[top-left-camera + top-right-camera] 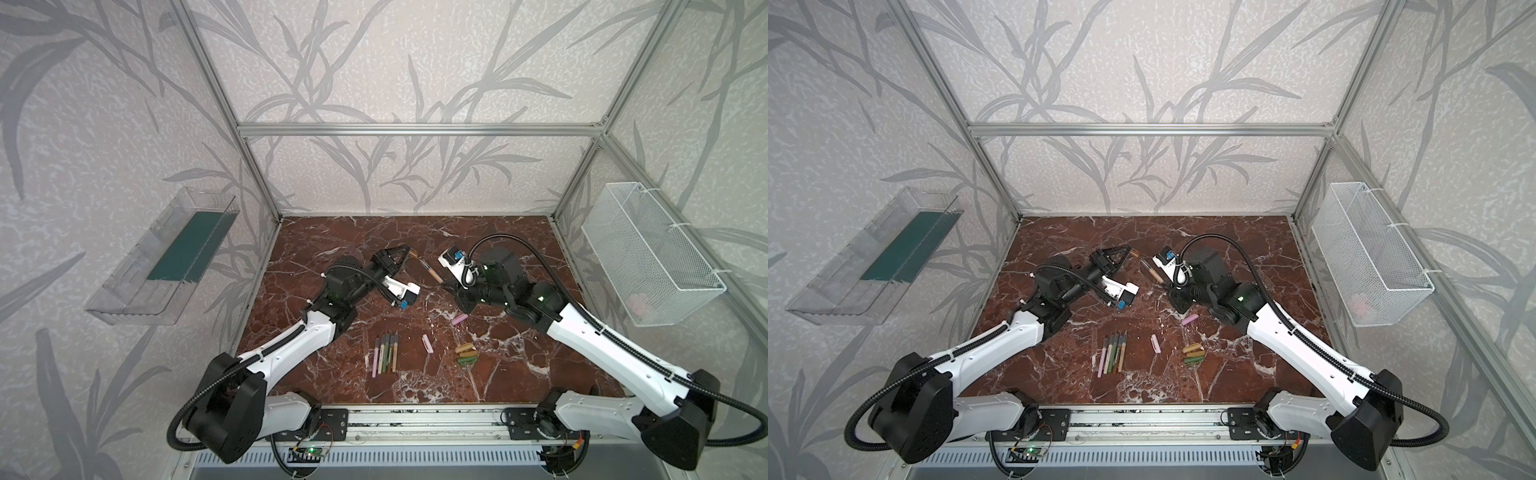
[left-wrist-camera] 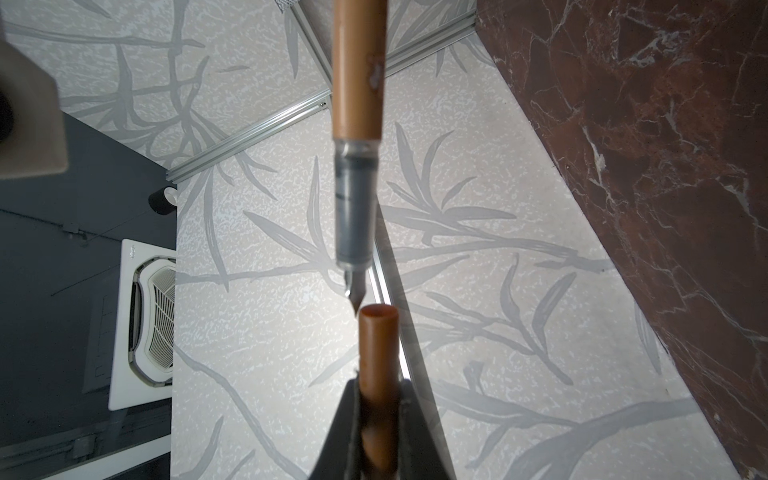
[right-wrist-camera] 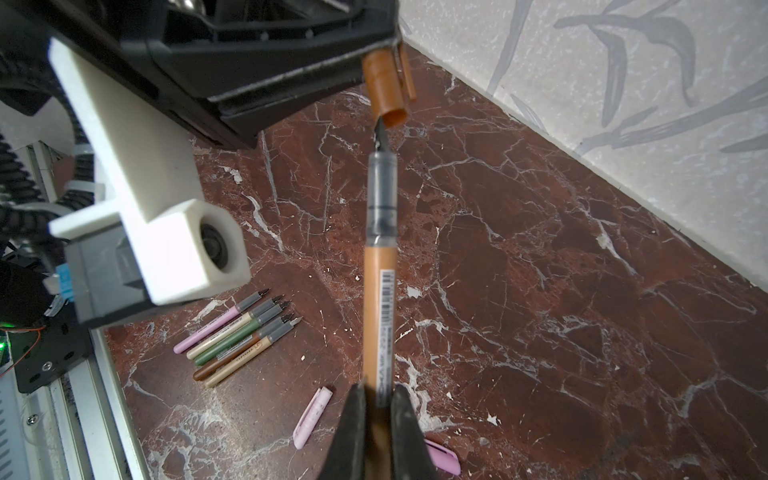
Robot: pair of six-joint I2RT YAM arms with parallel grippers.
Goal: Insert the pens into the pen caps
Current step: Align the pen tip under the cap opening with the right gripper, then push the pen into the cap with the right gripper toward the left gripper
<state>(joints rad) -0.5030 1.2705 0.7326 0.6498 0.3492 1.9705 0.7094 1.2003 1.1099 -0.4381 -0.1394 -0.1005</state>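
Right fingers point(image 3: 405, 436) on barcode-labelled tan pen point(image 3: 378, 299)

The left arm point(image 1: 291, 345) and the right arm point(image 1: 602, 332) are stretched from the near rail toward the middle, each bent at the elbow. The left gripper point(image 1: 406, 252) is pointed at the right gripper point(image 1: 447, 286), and the two are held near each other but apart. The left jaws are seen clamped on a brown cap point(image 2: 377, 345) in the left wrist view; the right jaws are seen closed on a tan pen point(image 3: 379, 299) in the right wrist view.
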